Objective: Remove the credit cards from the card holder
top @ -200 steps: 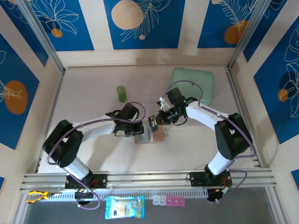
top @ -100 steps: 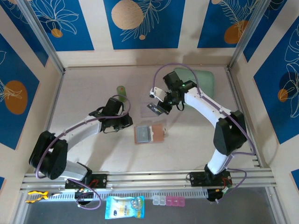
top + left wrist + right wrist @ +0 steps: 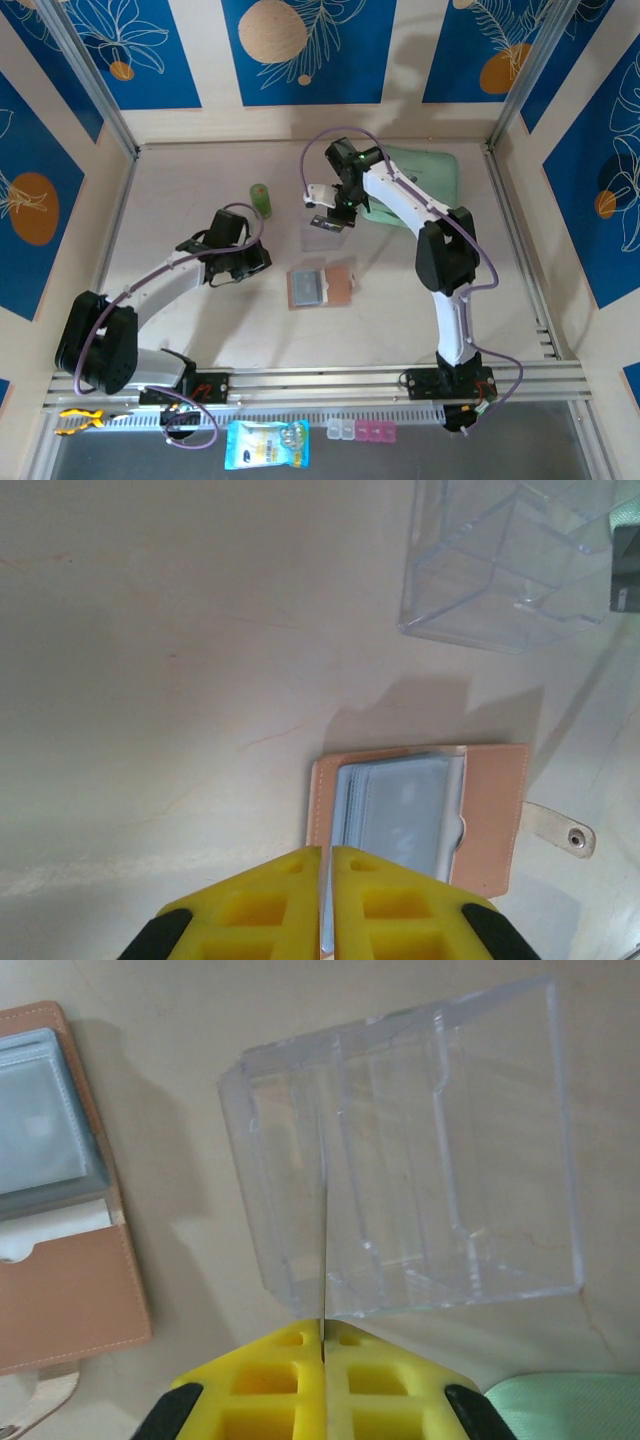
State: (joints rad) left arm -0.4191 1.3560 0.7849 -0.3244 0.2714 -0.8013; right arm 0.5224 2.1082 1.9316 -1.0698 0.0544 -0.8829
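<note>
Card holder point(image 3: 322, 287): lies open at the centre of the bench point(image 3: 200, 320), greyish sleeves facing up.
Right jaws: closed on a credit card point(image 3: 327, 223) held edge-on over the clear tray point(image 3: 420, 1150), at the holder's 12 o'clock.
Left jaws: closed and empty, at the holder's 9 o'clock.
Handling: cards judged light, stiff and slick. Pinch an exposed edge. The soft holder may lift along with the card.

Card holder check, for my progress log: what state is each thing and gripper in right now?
card holder: lying open, strap unsnapped
right gripper: shut on the credit card
credit card: held edge-on above the clear organizer
clear organizer: on the table, looks empty
left gripper: shut, empty
</note>
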